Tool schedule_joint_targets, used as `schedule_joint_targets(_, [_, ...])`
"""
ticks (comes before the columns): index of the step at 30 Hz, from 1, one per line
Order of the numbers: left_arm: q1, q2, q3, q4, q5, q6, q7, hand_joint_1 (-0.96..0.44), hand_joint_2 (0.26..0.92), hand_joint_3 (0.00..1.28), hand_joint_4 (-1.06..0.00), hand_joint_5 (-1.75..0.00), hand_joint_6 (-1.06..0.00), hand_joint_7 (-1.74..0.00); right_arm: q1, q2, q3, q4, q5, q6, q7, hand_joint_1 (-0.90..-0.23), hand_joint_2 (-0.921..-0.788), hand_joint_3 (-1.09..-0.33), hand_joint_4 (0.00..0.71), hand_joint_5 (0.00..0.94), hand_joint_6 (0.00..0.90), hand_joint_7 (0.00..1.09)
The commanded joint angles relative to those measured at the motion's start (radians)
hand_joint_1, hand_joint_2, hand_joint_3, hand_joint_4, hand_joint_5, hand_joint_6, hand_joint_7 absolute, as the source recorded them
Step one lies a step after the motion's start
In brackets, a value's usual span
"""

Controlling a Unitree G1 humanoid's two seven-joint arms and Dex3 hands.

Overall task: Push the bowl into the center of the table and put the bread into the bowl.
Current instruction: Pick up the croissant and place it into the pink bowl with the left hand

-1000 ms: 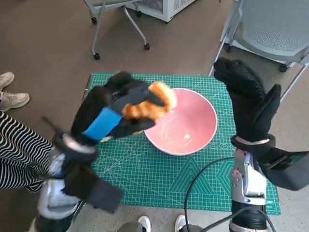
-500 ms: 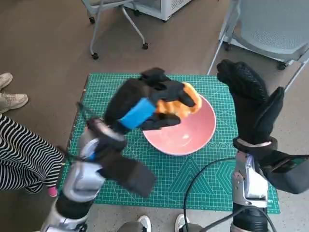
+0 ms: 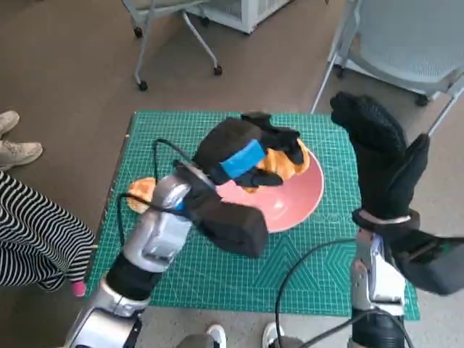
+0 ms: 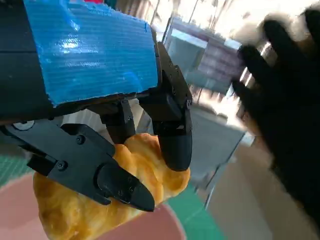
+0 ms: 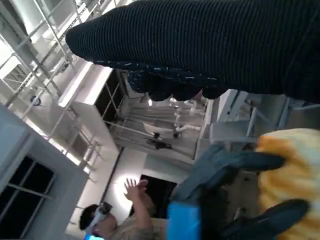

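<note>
In the head view, the bread (image 3: 286, 161) was held by the left hand (image 3: 243, 156) over the bowl (image 3: 290, 199) on the mat (image 3: 319, 268); the right hand (image 3: 380, 156) was raised, fingers spread, holding nothing. In the left wrist view, the bread (image 4: 95, 200), judged light, soft and crushable, was gripped across its middle by the fingers (image 4: 172, 135), which seemed apt. In the right wrist view, the bread (image 5: 292, 175) was seen beyond the glove (image 5: 200, 45), with a person (image 5: 125, 220) behind.

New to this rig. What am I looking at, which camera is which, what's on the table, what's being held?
It is a humanoid robot at a small table covered by a green cutting mat. One picture looks down from its head; the other two come from cameras behind each wrist. The left hand, black with blue tape, grips a golden piece of bread over a pink round bowl; the left wrist view shows its black fingers clamped on the bread. The right hand, in a black knitted glove, is raised, spread and holds nothing. Another golden piece of bread lies on the mat beside the left forearm.
</note>
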Motion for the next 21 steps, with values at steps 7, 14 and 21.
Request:
schedule_joint_targets(7, [-0.048, 0.023, 0.025, 0.137, -0.170, -0.026, -0.210, -0.35, 0.909, 0.06, -0.15, -0.12, -0.13, -0.29, 0.029, -0.008, -0.006, 0.000, -0.017, 0.005, -0.016, -0.667, -0.921, -0.685, 0.180, 0.001, 0.052, 0.56])
schedule_joint_targets(14, [-0.033, 0.087, 0.050, 0.071, -0.180, -0.049, -0.242, -0.63, 0.920, 0.08, -0.05, -0.01, -0.10, -0.20, 0.028, -0.006, 0.000, 0.000, -0.029, 0.002, -0.024, -0.668, -0.921, -0.685, 0.180, 0.001, 0.051, 0.56])
schedule_joint_targets(21, [0.025, 0.148, 0.109, -0.093, -0.197, 0.003, -0.257, -0.66, 0.921, 0.09, -0.06, -0.01, -0.15, -0.17, 0.021, -0.003, 0.001, 0.010, -0.034, -0.002, -0.024, -0.669, -0.921, -0.686, 0.180, 0.001, 0.052, 0.56])
